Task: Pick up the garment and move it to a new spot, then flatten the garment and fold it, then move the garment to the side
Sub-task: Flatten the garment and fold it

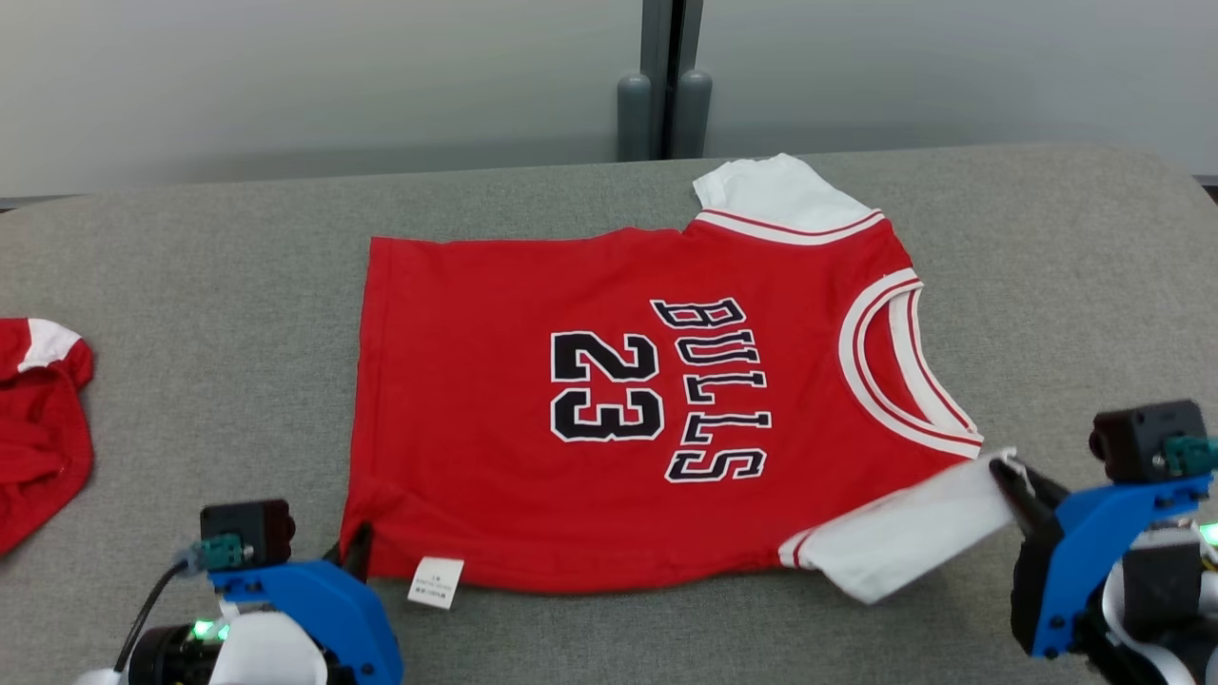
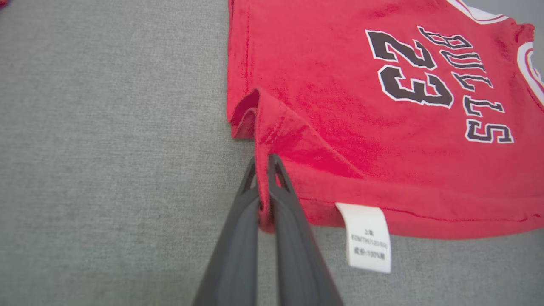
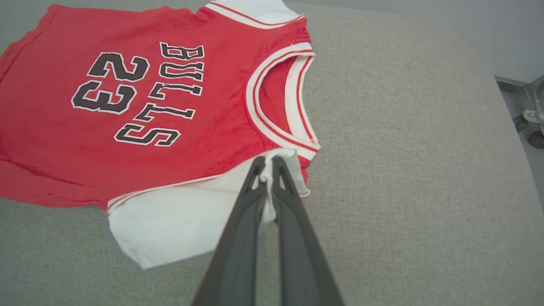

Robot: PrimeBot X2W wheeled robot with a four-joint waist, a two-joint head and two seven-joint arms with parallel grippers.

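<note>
– Jersey (image 1: 495, 285), red: loc?
– Flat, mid grey table (image 1: 190, 285), neck to robot's R. Print: "BULLS", "23".
– Labels?
– White tag (image 2: 369, 238) at hem; "100%" legible, rest too small.
– Grippers?
– L gripper (image 2: 263, 159) clamped on hem corner (image 2: 276, 136); R gripper (image 3: 267, 160) clamped on near white sleeve (image 3: 170, 225).

The left claw (image 2: 264, 163) is clamped tight on the near hem corner of the red garment (image 2: 340, 106), and the cloth ridges up into a small fold (image 2: 248, 112) just past it. A white label (image 2: 368, 237) hangs off the hem just beside the claw, lying on the grey bench (image 2: 106, 148). Black "23" and "BULLS" lettering (image 2: 442, 80) shows farther along.
</note>
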